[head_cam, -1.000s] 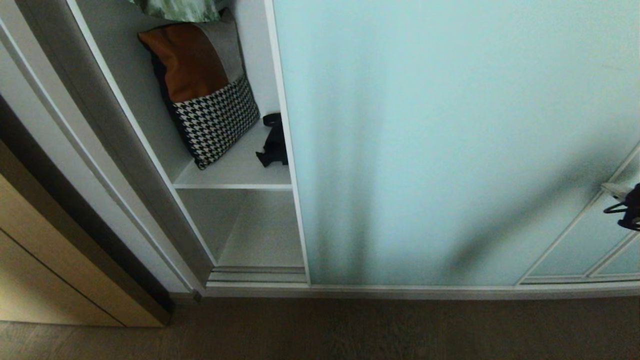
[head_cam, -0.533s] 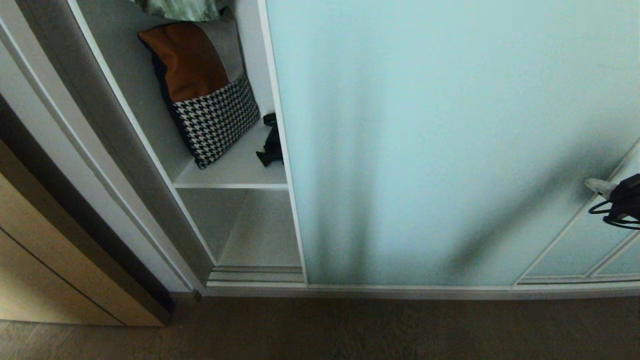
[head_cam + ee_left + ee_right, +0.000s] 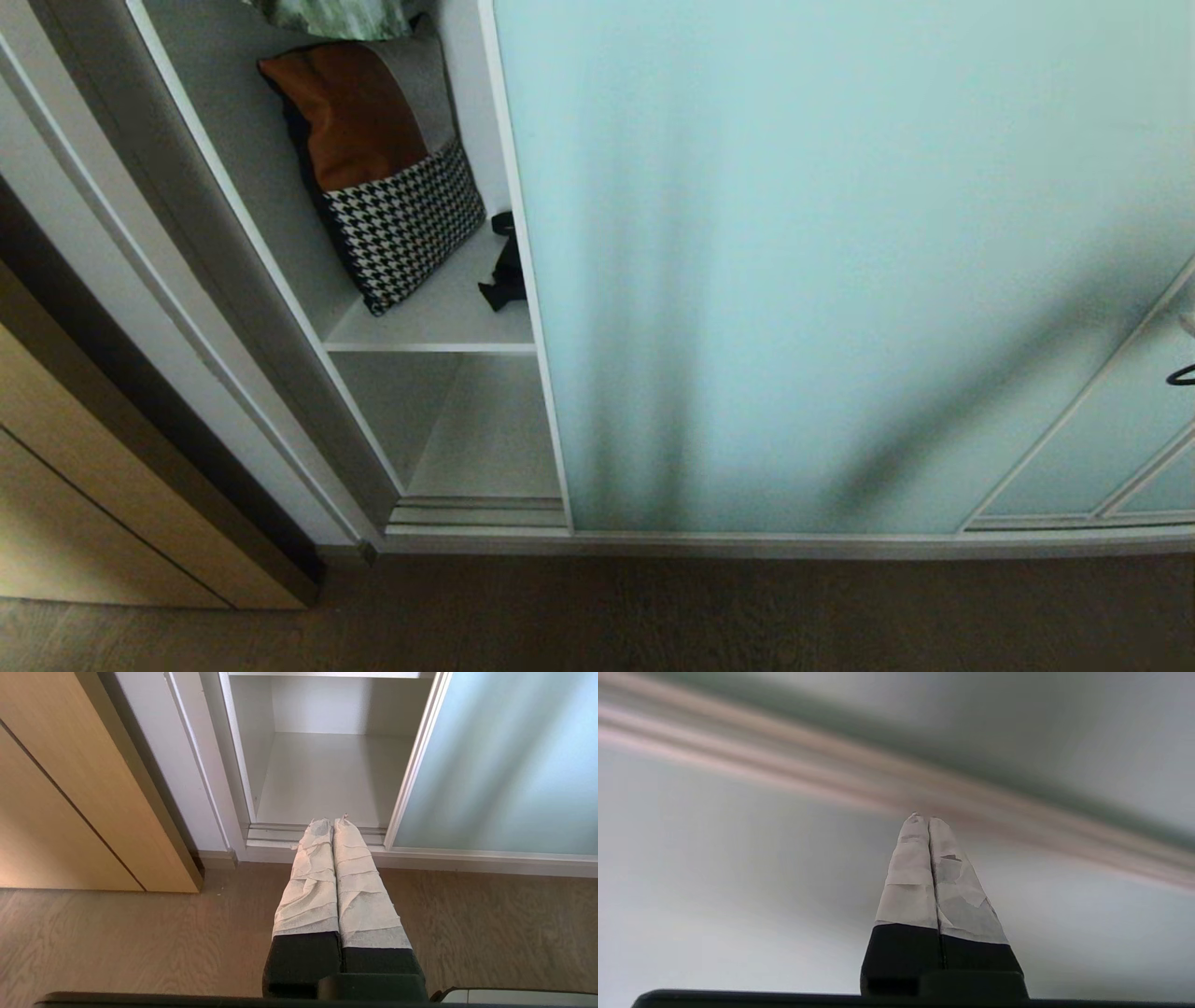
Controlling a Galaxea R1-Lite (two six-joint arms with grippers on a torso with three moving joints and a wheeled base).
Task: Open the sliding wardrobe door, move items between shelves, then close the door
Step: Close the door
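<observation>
Head view: sliding wardrobe door (image 3: 794, 280) further left.

frosted glass sliding wardrobe door (image 3: 840, 261), matte white shelves (image 3: 439, 322), woven cloth cushion (image 3: 383, 177), wood-grain floor (image 3: 117, 942)

1. A brown wood-grain floor (image 3: 653, 616) ran along the foot of the white wardrobe frame (image 3: 201, 308)
2. A tan wood-grain panel (image 3: 60, 788) stood beside that frame
3. Soft, streaky shadows lay over the pale surfaces
</observation>
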